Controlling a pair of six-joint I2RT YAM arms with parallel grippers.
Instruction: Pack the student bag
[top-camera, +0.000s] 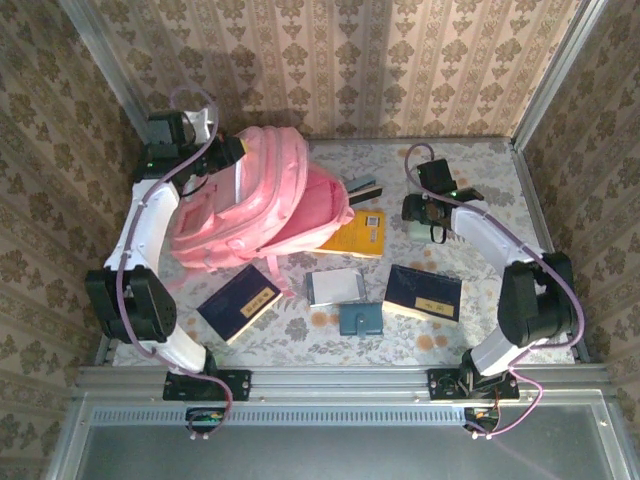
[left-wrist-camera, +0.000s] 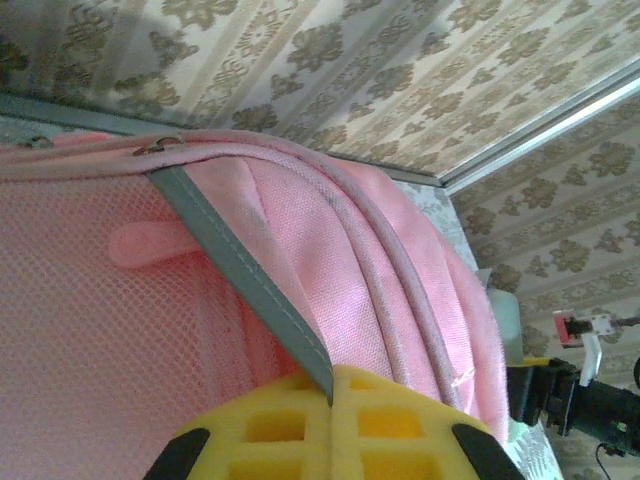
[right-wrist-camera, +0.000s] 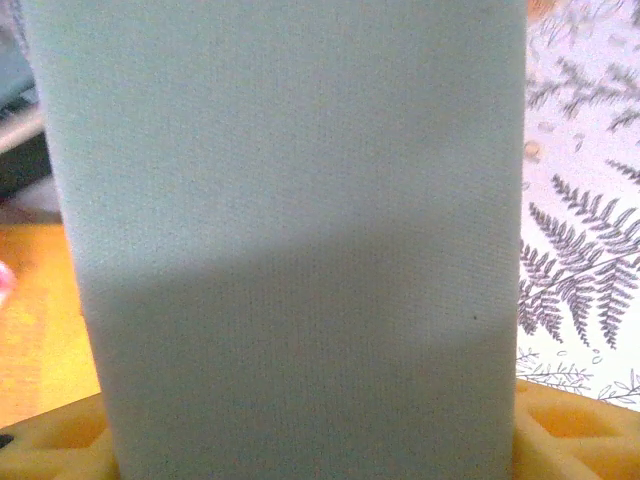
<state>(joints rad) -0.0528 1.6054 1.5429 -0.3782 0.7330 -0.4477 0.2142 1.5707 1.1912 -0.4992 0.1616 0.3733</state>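
- left gripper (left-wrist-camera: 331, 398): jaws together, clamped on grey strip (left-wrist-camera: 240, 270) of student bag (top-camera: 245, 215)
- student bag: far-left of table (top-camera: 490, 170), lying open toward centre, yellow book (top-camera: 362, 236) just beside its mouth
- right gripper (top-camera: 425, 210): jaws flank pale green box (right-wrist-camera: 300, 200); can't tell if clamped

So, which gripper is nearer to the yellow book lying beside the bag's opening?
Right. The right gripper is just right of the yellow book, around a pale green item. The left gripper is far across the student bag, pinching its top edge.
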